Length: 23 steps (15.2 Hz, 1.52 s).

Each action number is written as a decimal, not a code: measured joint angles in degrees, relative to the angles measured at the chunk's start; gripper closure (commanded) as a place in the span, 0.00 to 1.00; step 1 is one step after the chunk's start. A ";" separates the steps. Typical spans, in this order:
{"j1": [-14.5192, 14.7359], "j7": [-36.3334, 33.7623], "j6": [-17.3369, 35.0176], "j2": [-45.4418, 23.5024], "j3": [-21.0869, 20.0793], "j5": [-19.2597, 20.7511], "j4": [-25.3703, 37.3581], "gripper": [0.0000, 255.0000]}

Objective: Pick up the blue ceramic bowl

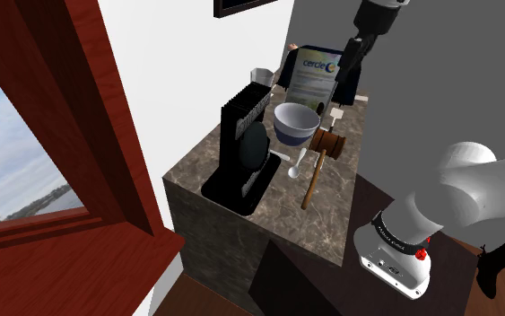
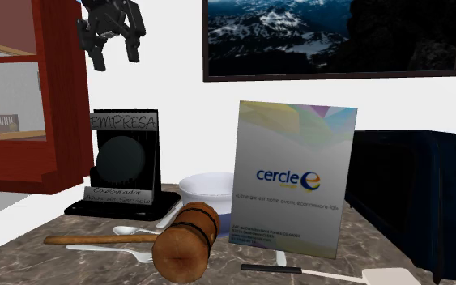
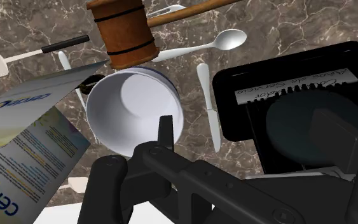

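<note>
Two black fingers (image 2: 96, 55) are seen spread apart on the gripper (image 2: 114, 47) with nothing between them. The hand is empty and is hung high above the counter (image 1: 331, 206), well clear of everything on it. The bowl (image 1: 296, 121) — white inside, blue on its outer wall — is stood upright on the marbled top and is hemmed in. The printed card (image 2: 293, 178) is propped just beside it, the head of the wooden mallet (image 2: 187, 243) is laid near its rim, and the black plaque (image 2: 125, 166) is stood on the other side, with a white spoon (image 3: 225, 41) between. The height is judged to serve the crowded approach, so that the hand can be lined up from above; in the wrist view the bowl's open mouth is found almost straight ahead of the hand. A descent onto the rim's freer side, away from card and mallet, is likely called for.
</note>
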<state>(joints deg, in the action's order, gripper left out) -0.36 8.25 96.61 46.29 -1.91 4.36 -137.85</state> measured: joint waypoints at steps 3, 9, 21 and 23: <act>-0.27 -0.36 2.27 -1.07 -0.01 0.35 -1.26 0.00; -1.54 -3.27 14.64 -8.59 -0.82 1.89 -6.26 0.00; -5.88 -12.25 38.49 -32.04 -2.93 8.90 -7.26 0.00; -6.73 -14.32 41.55 -36.72 -3.16 10.87 -5.78 0.00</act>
<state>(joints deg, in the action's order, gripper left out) -7.10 -6.07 138.16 9.56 -5.07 15.24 -143.62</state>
